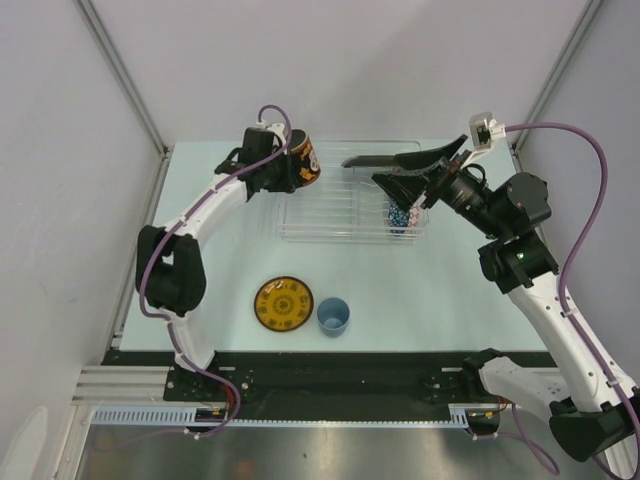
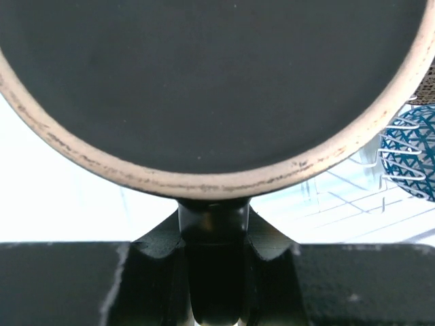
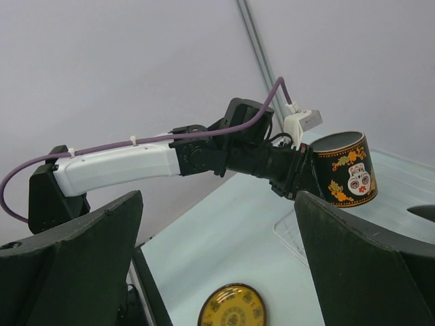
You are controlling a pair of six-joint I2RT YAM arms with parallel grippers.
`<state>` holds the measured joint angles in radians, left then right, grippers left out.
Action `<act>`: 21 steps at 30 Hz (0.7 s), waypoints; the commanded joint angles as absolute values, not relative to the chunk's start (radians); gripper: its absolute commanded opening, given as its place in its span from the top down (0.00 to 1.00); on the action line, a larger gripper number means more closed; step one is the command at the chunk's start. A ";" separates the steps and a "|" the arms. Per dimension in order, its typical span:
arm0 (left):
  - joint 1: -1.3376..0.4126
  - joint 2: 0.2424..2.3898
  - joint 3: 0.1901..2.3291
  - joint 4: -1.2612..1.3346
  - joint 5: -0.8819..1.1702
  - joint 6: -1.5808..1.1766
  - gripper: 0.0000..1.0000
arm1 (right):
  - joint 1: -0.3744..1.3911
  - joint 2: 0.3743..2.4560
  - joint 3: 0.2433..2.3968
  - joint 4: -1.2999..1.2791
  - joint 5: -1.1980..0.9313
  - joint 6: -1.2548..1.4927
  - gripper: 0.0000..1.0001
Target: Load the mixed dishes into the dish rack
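The left claw [image 1: 287, 166] is clamped on the handle of the mug [image 1: 306, 160], one finger on each side of it. The mug hangs off the table at the far-left corner of the rack [image 1: 330, 215]. The left wrist view looks straight into its dark inside, ringed by a pale worn rim [image 2: 204, 178]. From the right wrist view its black side shows a white mask-like face with orange and yellow ornament [image 3: 348, 171].

The right claw [image 1: 386, 172] hovers over the right half of the rack, fingers spread wide with nothing between them.

The blue bowl [image 1: 401, 216] sits in the rack's near-right part, half hidden under the right claw; the left wrist view shows its net pattern among the ribs [image 2: 411, 153].

The saucer [image 1: 284, 304] lies flat on the table near the arm bases, well apart from the rack. The cup [image 1: 334, 316] stands upright just beside it on the right, not touching it
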<state>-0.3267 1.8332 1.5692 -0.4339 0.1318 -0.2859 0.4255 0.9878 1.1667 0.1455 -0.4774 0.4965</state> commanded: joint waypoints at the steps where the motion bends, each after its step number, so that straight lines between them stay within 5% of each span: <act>1: -0.360 1.862 1.683 -0.207 0.124 -0.256 1.00 | 0.388 0.983 1.164 0.152 -0.497 0.502 0.00; 21: -0.403 2.094 1.786 -0.118 0.003 -0.187 1.00 | 0.226 0.973 1.068 0.172 -0.638 0.558 0.00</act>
